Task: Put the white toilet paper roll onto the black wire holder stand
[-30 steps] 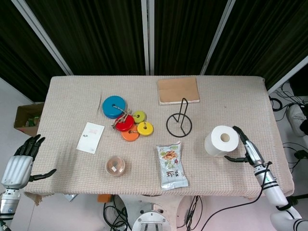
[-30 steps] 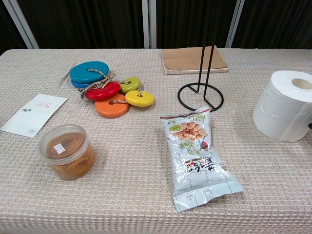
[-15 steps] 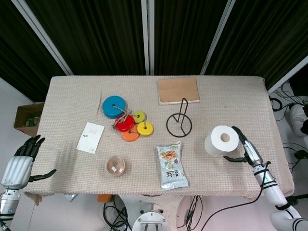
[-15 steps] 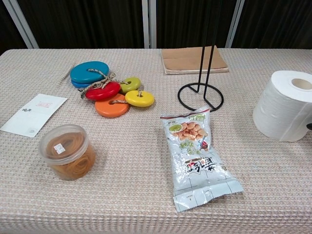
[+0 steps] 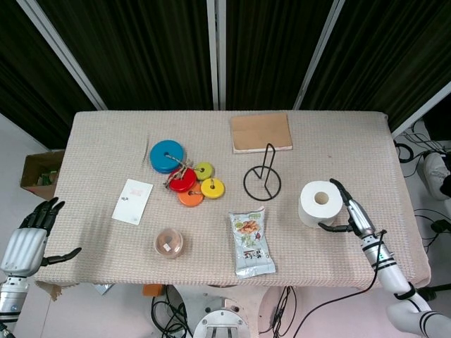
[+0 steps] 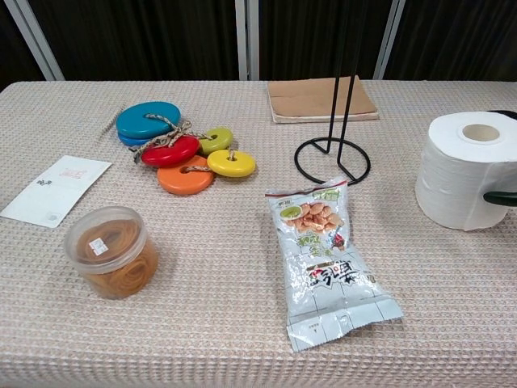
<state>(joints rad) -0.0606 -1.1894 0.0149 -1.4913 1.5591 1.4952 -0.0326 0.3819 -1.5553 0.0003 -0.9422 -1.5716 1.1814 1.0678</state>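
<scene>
The white toilet paper roll (image 5: 320,203) stands upright on the table at the right, its core hole facing up; in the chest view the roll (image 6: 467,170) fills the right edge. My right hand (image 5: 349,213) wraps it from the right, thumb (image 6: 501,197) across its near side and fingers behind it. The black wire holder stand (image 5: 263,182) stands to the roll's left, near the table's middle, its ring base (image 6: 332,162) flat and its post upright. My left hand (image 5: 29,239) hangs off the table's near left corner, fingers spread and holding nothing.
A snack packet (image 5: 251,243) lies in front of the stand. Coloured discs tied with string (image 5: 184,174) sit left of the stand, a brown notebook (image 5: 261,132) behind it. A plastic jar (image 5: 169,243) and a white card (image 5: 132,201) lie at the near left.
My right hand has closed in around the roll, and the roll has shifted a little to the left toward the stand. The left hand has not moved.
</scene>
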